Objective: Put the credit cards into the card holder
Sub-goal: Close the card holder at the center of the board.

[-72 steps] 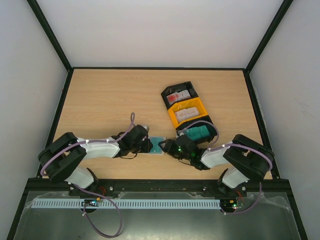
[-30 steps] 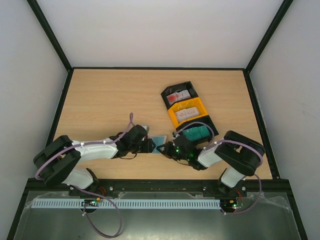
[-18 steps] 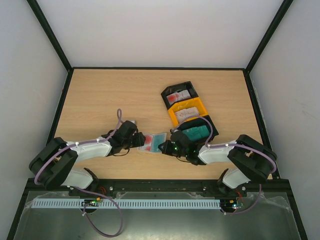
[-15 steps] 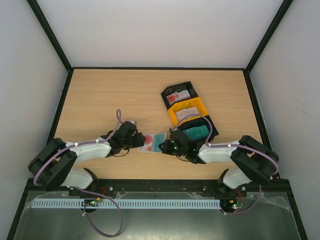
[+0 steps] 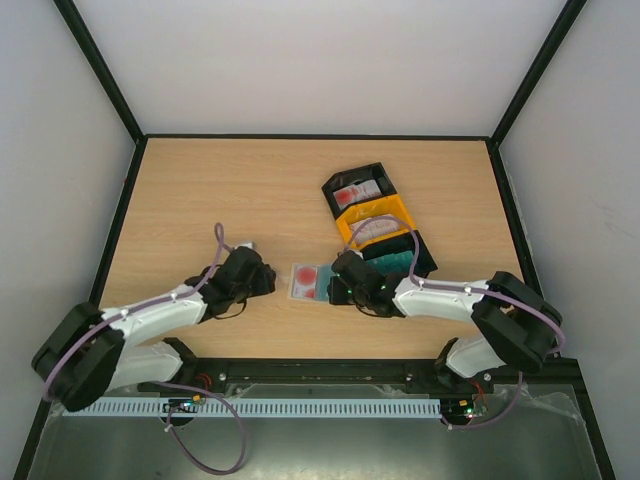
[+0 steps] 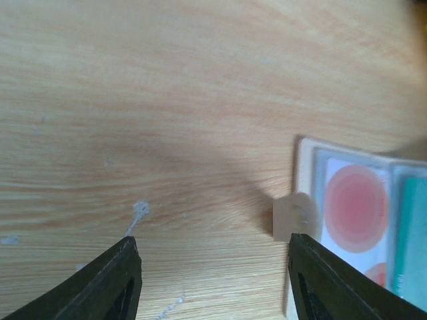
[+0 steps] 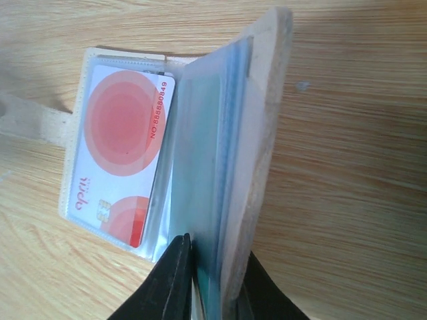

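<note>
On the wood-grain table (image 5: 200, 190), toward the middle of its front edge, we found the card holder (image 5: 308, 284) lying open. It was a small beige wallet with a soft, matte cover, rounded corners and glossy clear plastic sleeves (image 7: 170, 220) inside. Its left half lay flat. A white card (image 7: 120, 153) printed with large red circles, a small chip and a line of red digits sat in the sleeve there. A short pale strap (image 6: 293, 217) stuck out from the left edge, raised off the wood. The right half stood up from the table, and a teal card (image 7: 203, 167) showed dimly through the sleeves against it.

Beyond the holder, to the right, three open plastic bins sat touching in a slanted row. These were a far black bin (image 5: 330, 184) with white-and-red cards (image 5: 358, 193), an orange bin (image 5: 345, 238) with pale beige cards (image 5: 378, 228), and a near black bin (image 5: 426, 262) whose contents were mostly hidden.

The right gripper (image 7: 215, 250) had its smooth black fingers (image 7: 175, 280) drawn close together, pinching the raised half of the holder. One finger was against the sleeves and the other against the beige cover. The left gripper (image 6: 213, 243) was spread wide just left of the holder, low over bare wood, holding nothing. The strap lay beside the finger nearer the holder, and we could not tell whether they touched.
</note>
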